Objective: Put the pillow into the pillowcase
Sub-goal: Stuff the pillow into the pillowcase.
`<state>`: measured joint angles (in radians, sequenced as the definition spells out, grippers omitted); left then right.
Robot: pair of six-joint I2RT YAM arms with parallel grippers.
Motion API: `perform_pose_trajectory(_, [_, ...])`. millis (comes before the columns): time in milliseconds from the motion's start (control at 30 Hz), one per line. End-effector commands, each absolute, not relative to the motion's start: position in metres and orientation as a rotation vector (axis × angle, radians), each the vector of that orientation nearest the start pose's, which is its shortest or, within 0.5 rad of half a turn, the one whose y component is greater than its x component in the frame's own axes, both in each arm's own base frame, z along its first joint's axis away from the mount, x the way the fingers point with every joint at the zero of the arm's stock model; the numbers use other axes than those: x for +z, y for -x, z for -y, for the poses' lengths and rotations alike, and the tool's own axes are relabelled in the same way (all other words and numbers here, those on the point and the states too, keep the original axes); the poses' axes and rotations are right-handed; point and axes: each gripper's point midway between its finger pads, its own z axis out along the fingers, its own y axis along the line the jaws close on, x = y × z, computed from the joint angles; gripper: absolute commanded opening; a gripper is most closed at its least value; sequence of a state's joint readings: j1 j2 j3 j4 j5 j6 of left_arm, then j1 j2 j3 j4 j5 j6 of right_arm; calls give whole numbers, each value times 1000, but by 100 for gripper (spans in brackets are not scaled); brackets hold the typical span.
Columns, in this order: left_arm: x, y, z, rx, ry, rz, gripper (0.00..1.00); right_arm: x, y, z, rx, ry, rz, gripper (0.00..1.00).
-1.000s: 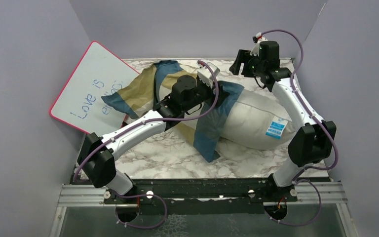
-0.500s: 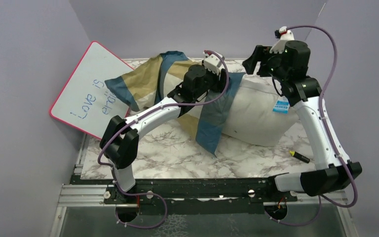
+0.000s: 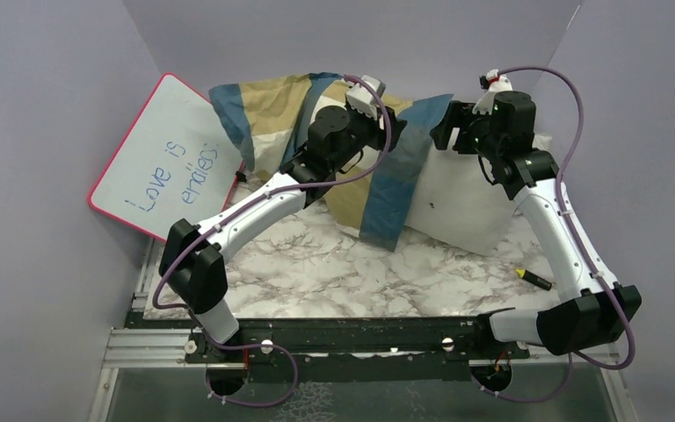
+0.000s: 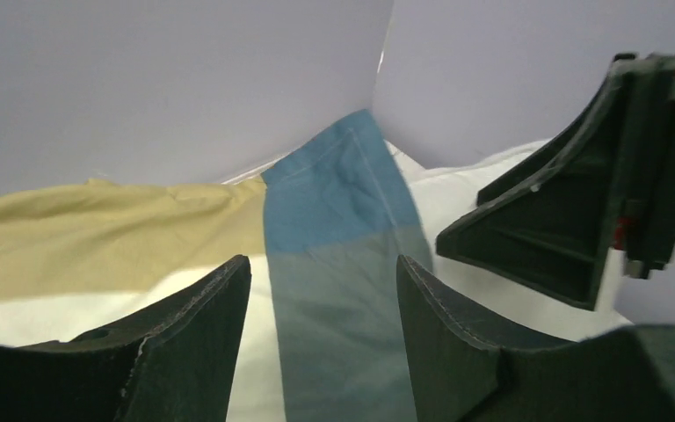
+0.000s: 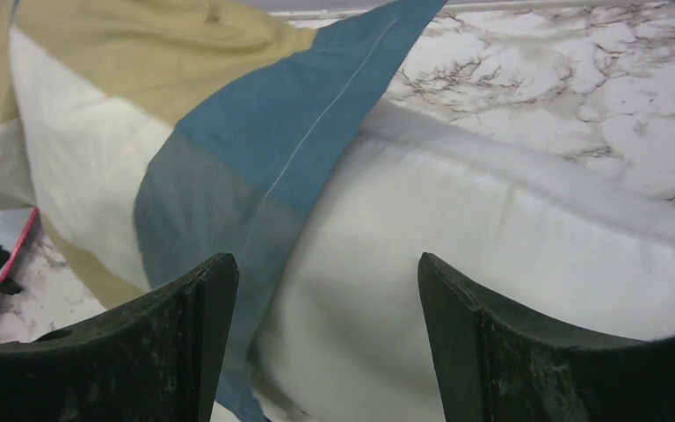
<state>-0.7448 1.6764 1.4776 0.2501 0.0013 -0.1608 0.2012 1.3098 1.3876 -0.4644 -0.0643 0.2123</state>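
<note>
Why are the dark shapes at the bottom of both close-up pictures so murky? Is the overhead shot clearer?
Left wrist: the left gripper sits near the lens, unlit, soft-edged. Right wrist: same for the right gripper; the pillow blurs, the table is crisp. Top external: even light, whiteboard writing legible.

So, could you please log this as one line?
pillowcase partly over pillow; left gripper at pillowcase; right gripper at pillow; jaws apart, grip unclear

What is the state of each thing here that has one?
pillow: left part under the pillowcase, right part bare.
pillowcase: drawn partly over the pillow.
whiteboard: leaning at the left wall, written on.
marker: lying flat.
left end effector: jaws apart, pillowcase between them; grip unclear.
right end effector: jaws apart over the pillow; grip unclear.
</note>
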Motion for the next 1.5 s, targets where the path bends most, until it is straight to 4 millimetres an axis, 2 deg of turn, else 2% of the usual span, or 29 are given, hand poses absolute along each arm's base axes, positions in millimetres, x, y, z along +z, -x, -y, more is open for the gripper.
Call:
perform_pose_trajectory(0, [367, -386, 380, -764, -467, -1461, 63, 319, -401, -113, 414, 40, -1931, 78])
perform_pose_trajectory(133, [337, -392, 384, -742, -473, -1521, 63, 299, -403, -115, 429, 19, -1966, 78])
perform_pose_trajectory(367, [289, -408, 390, -656, -501, -1599, 63, 262, -415, -85, 324, -130, -1995, 79])
perform_pose_trajectory(433, [280, -414, 391, -618, -512, -1615, 63, 254, -417, -69, 314, -177, -1988, 83])
perform_pose_trajectory(567, [278, -427, 396, -584, -515, -1606, 63, 243, -416, -14, 300, -347, -1963, 87])
perform_pose_trajectory(633, [278, -432, 403, -590, -514, -1596, 63, 236, -414, 6, 309, -408, -1958, 88])
perform_pose_trajectory(767, [265, -446, 422, -602, -534, -1599, 66, 214, -412, 26, 285, -490, -1984, 89])
perform_pose_trajectory(800, [261, -450, 430, -618, -546, -1595, 68, 209, -412, 32, 276, -507, -1982, 97])
perform_pose_trajectory(833, [259, -454, 438, -619, -556, -1591, 69, 204, -411, 39, 257, -526, -1978, 99])
perform_pose_trajectory(933, [262, -469, 460, -619, -544, -1562, 70, 187, -408, 57, 210, -588, -1978, 100])
perform_pose_trajectory(1033, [254, -483, 475, -569, -518, -1551, 70, 175, -405, 73, 181, -631, -1994, 98])
perform_pose_trajectory(1100, [251, -489, 484, -540, -515, -1537, 70, 168, -403, 80, 167, -642, -2009, 97])
perform_pose_trajectory(1200, [232, -498, 495, -476, -537, -1537, 70, 152, -406, 76, 216, -639, -2046, 95])
perform_pose_trajectory(1267, [220, -499, 503, -461, -562, -1542, 65, 140, -408, 67, 273, -618, -2085, 93])
perform_pose_trajectory(1300, [213, -499, 507, -463, -581, -1547, 56, 133, -410, 63, 303, -607, -2105, 91])
perform_pose_trajectory(1333, [207, -497, 511, -469, -602, -1549, 44, 129, -411, 57, 345, -593, -2121, 88])
perform_pose_trajectory(1400, [203, -489, 517, -497, -638, -1544, 14, 121, -411, 43, 438, -561, -2144, 80])
perform_pose_trajectory(1433, [205, -483, 521, -523, -659, -1534, 4, 119, -410, 36, 489, -547, -2147, 76])
perform_pose_trajectory(1467, [210, -475, 526, -560, -682, -1516, 0, 119, -411, 29, 535, -527, -2131, 71])
